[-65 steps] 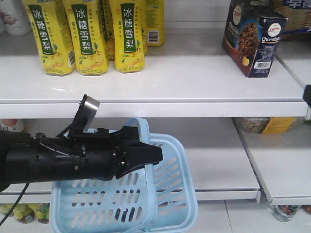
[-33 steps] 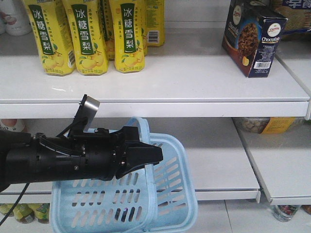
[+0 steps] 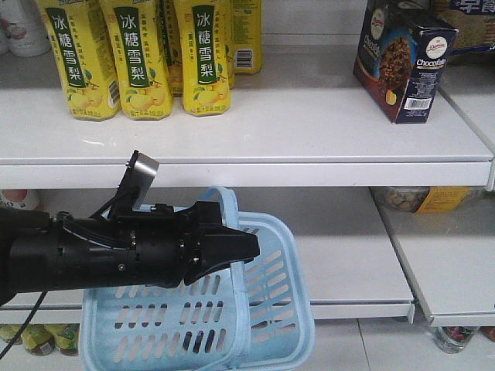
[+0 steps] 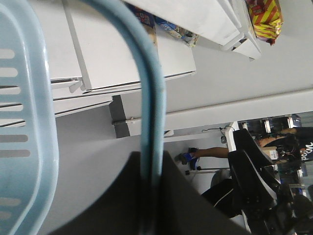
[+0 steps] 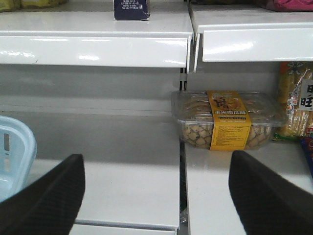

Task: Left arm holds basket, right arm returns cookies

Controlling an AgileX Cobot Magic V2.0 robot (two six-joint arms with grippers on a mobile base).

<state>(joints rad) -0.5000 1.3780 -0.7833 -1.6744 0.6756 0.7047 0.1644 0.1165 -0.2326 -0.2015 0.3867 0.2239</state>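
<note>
My left gripper (image 3: 232,249) is clamped on the hoop handle (image 3: 230,209) of the light blue basket (image 3: 263,309); from my left wrist camera the handle (image 4: 149,98) runs straight down into the dark mass of my jaws, with the basket's slotted wall (image 4: 24,127) at the left edge. My left arm (image 3: 100,259) reaches in from the left, level, a black bracket sticking up from its top (cables loop beside it). The basket hangs below the arm, in front of the lower shelf (image 3: 348,263).

My right gripper (image 5: 156,196) is spread wide with nothing between its fingers (image 5: 46,196); the two dark tips frame the bare lower shelf (image 5: 122,166). Beyond them lies a clear pack of pale biscuits (image 5: 227,120) with an orange label, on the neighbouring shelf board. A corner of the basket (image 5: 14,152) shows at the left.

The cookies (image 3: 402,66) stand upright on the upper shelf (image 3: 294,124), toward its right end, well apart from both my grippers. To their left on the same shelf stand yellow pear-drink cartons (image 3: 139,58).
</note>
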